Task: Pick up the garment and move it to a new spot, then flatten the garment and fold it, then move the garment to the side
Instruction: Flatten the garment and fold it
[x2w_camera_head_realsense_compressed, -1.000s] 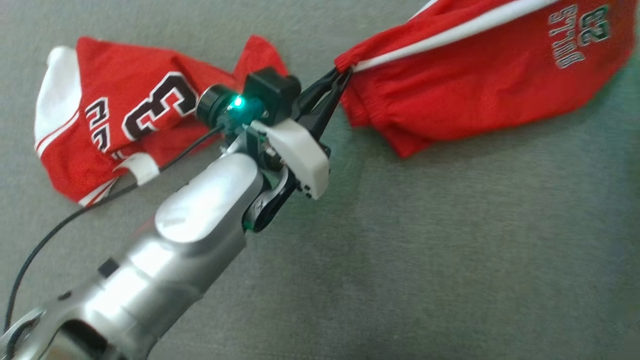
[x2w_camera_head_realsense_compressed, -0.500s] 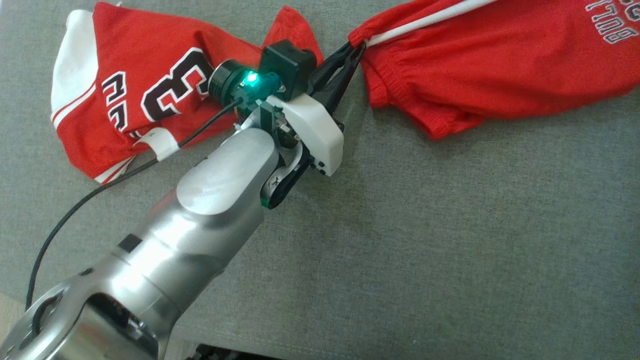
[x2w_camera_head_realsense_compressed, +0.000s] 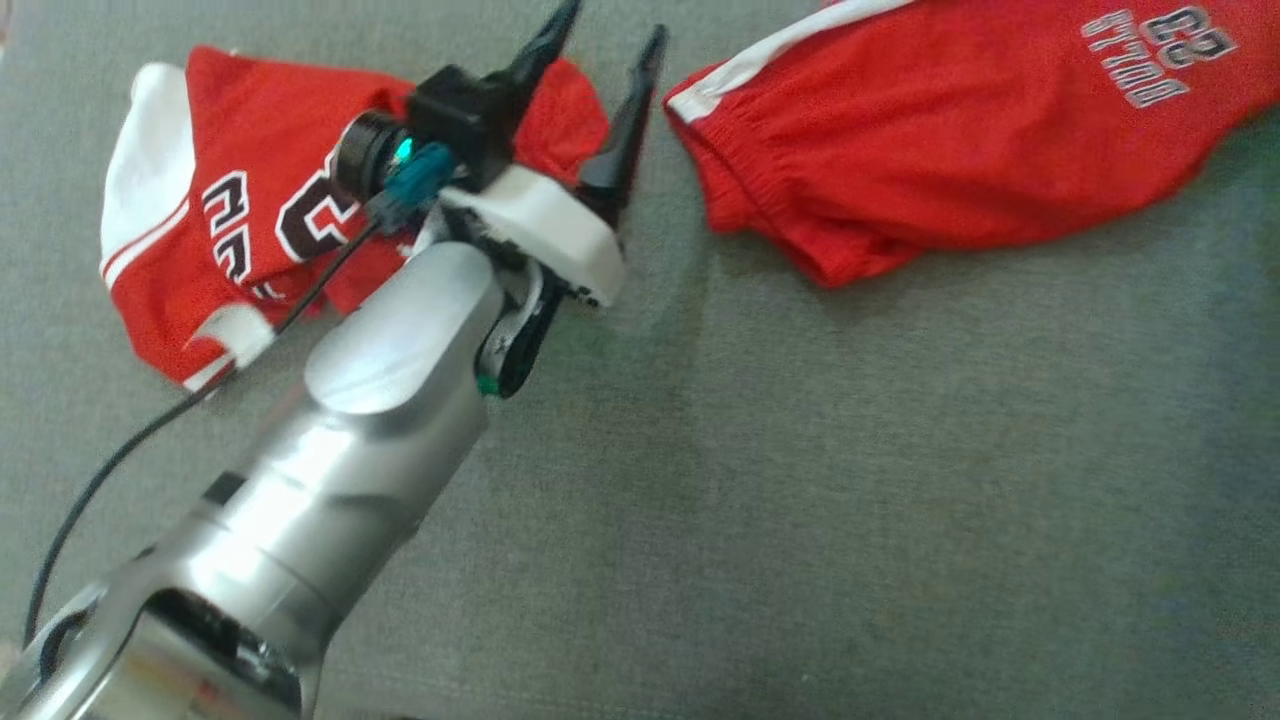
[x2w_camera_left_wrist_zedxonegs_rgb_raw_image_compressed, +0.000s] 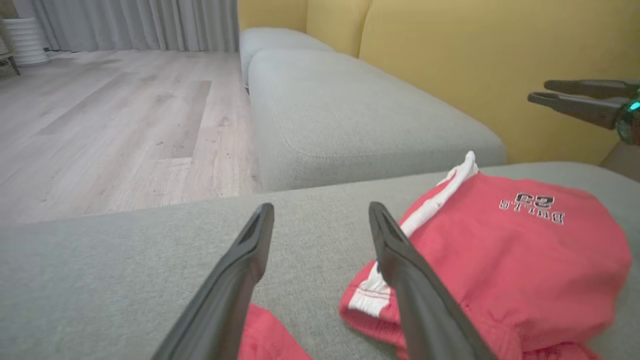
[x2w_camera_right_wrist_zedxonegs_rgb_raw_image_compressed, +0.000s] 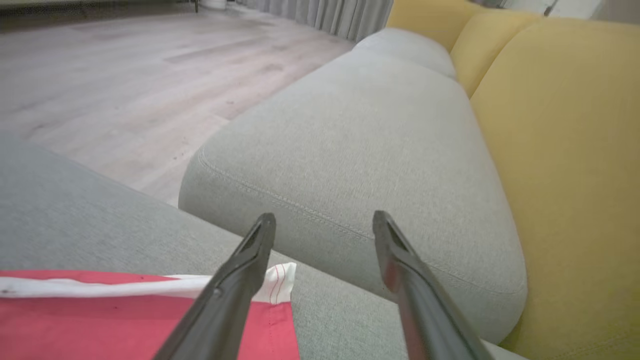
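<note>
The red basketball shorts with a white side stripe (x2w_camera_head_realsense_compressed: 930, 170) lie bunched on the grey sofa cushion (x2w_camera_head_realsense_compressed: 800, 480) at the upper right of the head view, and nothing grips them. I judge the placing done and the flattening next, so I must take opposite edges and draw them taut. My left claw (x2w_camera_head_realsense_compressed: 612, 25) stands wide and empty just beside the waistband, its forearm slanting up from the lower left. My right claw (x2w_camera_right_wrist_zedxonegs_rgb_raw_image_compressed: 324, 222) gapes empty too.
</note>
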